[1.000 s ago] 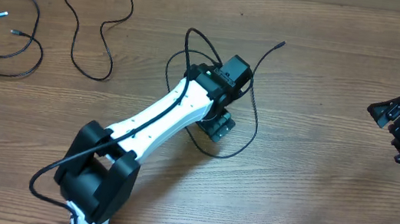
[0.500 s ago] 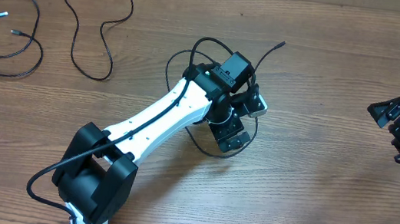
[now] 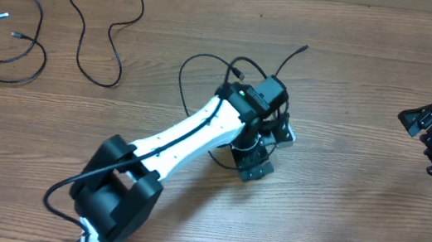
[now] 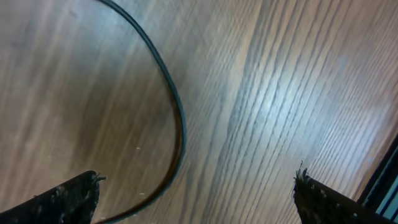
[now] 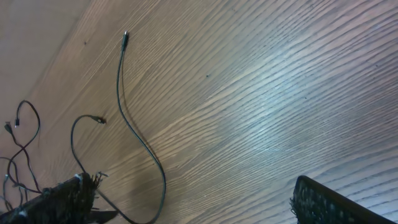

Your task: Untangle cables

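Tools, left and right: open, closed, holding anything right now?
Left tool: open, holding nothing; a black cable lies below it.
Right tool: open, holding nothing.

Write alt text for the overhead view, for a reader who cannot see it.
The left gripper, jaws open, is over a looped black cable at centre. A coiled cable and a wavy cable lie apart at top left; the right gripper sits open at the right edge.
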Tool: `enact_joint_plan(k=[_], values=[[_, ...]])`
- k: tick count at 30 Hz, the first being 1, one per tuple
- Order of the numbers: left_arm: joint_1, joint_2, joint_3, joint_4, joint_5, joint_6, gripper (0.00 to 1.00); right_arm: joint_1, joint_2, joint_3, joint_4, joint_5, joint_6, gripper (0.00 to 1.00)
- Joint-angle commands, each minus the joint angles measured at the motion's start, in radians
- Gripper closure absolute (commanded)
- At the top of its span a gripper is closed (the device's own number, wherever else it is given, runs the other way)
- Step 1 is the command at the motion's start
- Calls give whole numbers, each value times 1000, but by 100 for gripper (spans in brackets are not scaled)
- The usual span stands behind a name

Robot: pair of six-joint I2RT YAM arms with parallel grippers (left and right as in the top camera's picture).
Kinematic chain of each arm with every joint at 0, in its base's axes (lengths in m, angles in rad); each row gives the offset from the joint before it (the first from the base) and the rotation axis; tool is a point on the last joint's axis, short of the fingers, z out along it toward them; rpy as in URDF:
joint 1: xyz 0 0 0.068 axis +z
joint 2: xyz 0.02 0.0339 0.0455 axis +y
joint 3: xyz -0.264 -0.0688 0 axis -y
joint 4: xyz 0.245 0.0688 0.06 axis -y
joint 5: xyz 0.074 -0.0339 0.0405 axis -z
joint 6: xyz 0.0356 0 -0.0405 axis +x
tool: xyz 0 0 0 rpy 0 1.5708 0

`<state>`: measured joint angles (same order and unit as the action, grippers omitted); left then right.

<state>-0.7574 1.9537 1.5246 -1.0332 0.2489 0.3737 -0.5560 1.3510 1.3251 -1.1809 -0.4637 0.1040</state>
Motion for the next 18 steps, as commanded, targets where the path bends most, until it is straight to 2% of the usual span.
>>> enact_joint_plan(k=[1, 18], values=[[-9, 51, -13, -7, -31, 15, 0, -1, -16, 18, 4, 3, -8, 0], [-9, 173, -17, 38, -40, -15, 1, -1, -16, 18, 4, 3, -8, 0]])
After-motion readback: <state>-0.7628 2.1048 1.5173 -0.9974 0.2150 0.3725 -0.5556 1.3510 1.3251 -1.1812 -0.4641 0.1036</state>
